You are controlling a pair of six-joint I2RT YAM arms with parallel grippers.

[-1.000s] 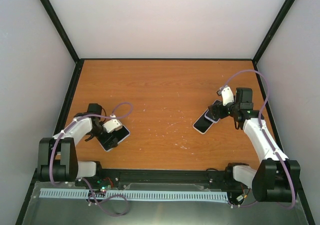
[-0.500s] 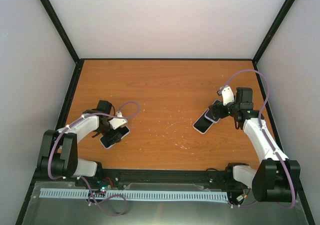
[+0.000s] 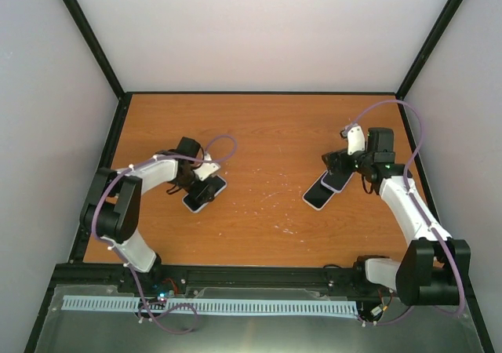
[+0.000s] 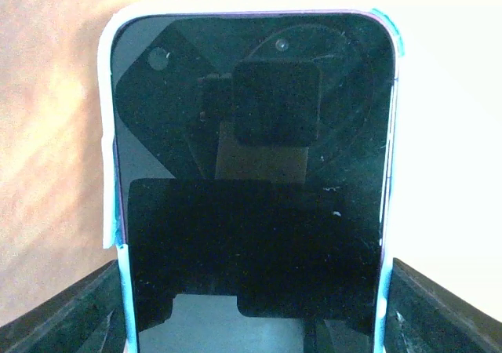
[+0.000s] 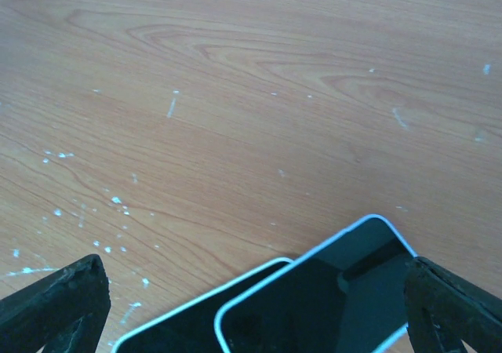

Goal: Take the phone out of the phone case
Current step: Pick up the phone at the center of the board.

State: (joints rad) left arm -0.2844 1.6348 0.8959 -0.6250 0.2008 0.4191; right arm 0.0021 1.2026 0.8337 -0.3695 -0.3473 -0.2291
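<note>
Orange wood-grain desk (image 3: 267, 125). Left gripper (image 4: 255, 322) closed on phone (image 4: 251, 172), 1 finger against each long side. Phone at 9 o'clock from desk centre, dark screen facing wrist camera. Phone case (image 4: 107, 172), white with pale-blue edge, wraps phone on all visible sides. Cannot tell whether phone is lifted or resting on desk. Right gripper (image 5: 255, 310) spread wide, holding nothing, above 2 overlapped handsets (image 5: 329, 298) at 3 o'clock from desk centre. Both are white-rimmed with dark screens. White flecks (image 5: 118, 204) dot desk nearby.
</note>
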